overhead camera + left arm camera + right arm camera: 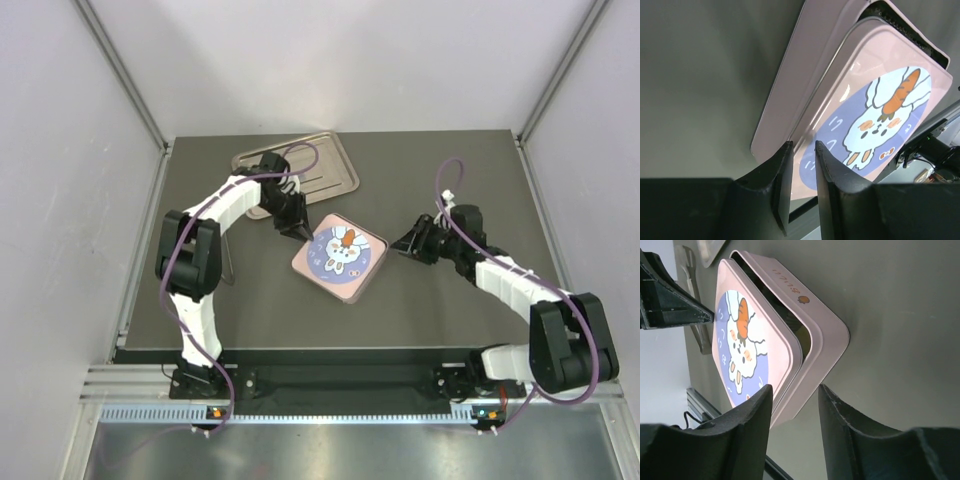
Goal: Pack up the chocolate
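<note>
The pink square box [340, 258] lies mid-table with its rabbit-picture lid [745, 335] sitting askew on the base [825, 325], so a dark slit shows along one side. No chocolate shows in any view. My left gripper [300, 232] is at the box's left corner; in the left wrist view its fingers [801, 146] stand a narrow gap apart over the lid [880, 115] near its corner, the lid's pink edge seen between them. My right gripper [403, 243] is open just off the box's right corner, with the box's pink side seen between its fingers [795, 387].
A silver metal tray [320, 170] lies at the back left, behind the left arm. A thin metal utensil [231, 262] lies left of the box. Grey walls close in both sides of the dark table.
</note>
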### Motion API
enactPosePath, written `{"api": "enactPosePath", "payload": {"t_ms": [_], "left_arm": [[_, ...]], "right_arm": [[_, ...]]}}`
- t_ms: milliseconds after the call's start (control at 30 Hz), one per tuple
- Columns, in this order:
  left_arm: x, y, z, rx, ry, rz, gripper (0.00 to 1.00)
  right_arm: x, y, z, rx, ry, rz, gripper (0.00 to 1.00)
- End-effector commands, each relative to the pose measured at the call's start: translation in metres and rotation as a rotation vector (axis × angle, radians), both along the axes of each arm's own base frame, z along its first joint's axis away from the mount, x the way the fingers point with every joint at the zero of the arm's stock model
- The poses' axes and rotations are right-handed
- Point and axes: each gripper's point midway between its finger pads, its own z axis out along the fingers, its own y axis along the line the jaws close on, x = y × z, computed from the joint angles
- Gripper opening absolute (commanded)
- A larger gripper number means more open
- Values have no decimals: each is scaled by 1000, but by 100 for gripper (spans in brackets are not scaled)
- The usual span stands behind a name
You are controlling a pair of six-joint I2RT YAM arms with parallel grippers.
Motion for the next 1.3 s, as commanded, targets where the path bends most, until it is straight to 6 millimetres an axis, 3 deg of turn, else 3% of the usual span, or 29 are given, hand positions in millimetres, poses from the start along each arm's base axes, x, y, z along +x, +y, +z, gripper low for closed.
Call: {"api": "enactPosePath", "payload": {"t_ms": [0,333,567,767,1033,1267], "left_arm": [[12,-10,-1,-26,-23,5,29],[22,-17,4,-29,-38,13,28],[25,-17,3,-22,-39,18,31],[23,-19,-1,-22,-30,12,31],[8,-35,-10,-51,-14,-17,29],[-7,-55,-16,-121,5,-38,28]], "right_arm": [[17,10,19,8,-78,-3,43],[16,31,12,8,-59,23,44],[24,31,9,-12,-59,-2,42],[30,23,-2,-66,-42,-34,38],[19,0,-49,-189,69,-112,33],[16,-17,-59,-265,71,-144,26]]}}
